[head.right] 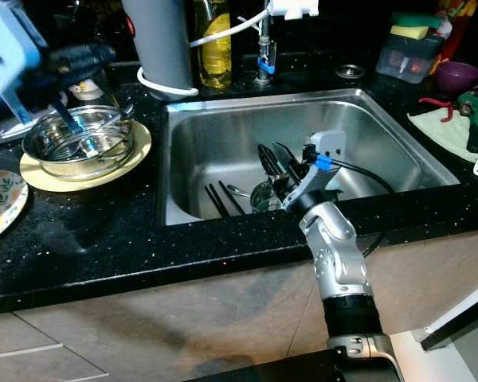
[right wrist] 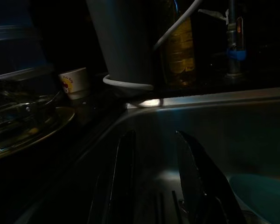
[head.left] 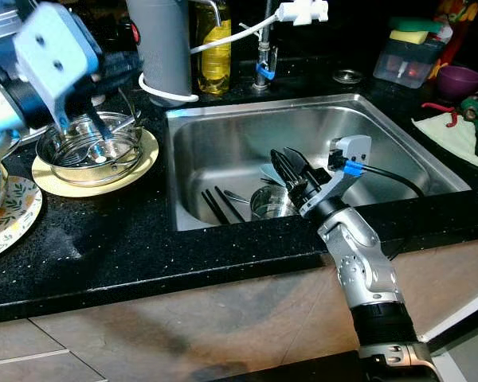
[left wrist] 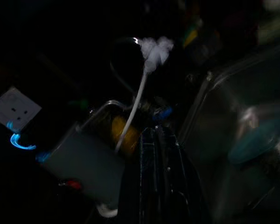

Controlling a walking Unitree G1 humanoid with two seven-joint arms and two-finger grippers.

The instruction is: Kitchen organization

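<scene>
Two hands are at work over a black speckled tabletop point(head.left: 143, 239) with a steel sink point(head.left: 223, 135) set into it. The right hand point(head.left: 291, 167) is held level above the sink basin, its two black fingers spread apart with nothing between them (the right wrist view shows the gap plainly). Just below and beside it in the basin lie a metal cup point(head.left: 269, 203), a spoon point(head.left: 235, 196) and a pair of black chopsticks point(head.left: 215, 207), with a pale teal dish point(right wrist: 256, 191) near the fingertips.

The left hand point(head.left: 103, 135) hangs over a glass bowl point(head.left: 88, 147) that sits on a pale yellow plate point(head.left: 139, 163) on the tabletop, left of the sink; its fingers are held level above the bowl, and I cannot tell whether they are apart or together because of blur. A patterned plate point(head.left: 12, 219) lies at the tabletop's left edge.

Behind the sink stand a grey cylinder point(head.left: 161, 48), a bottle of yellow liquid point(head.left: 215, 56) and a tap point(head.left: 263, 56). To the right are a clear tub holding sponges point(head.left: 408, 56), a purple cup point(head.left: 460, 79) and a light cloth point(head.left: 454, 131).
</scene>
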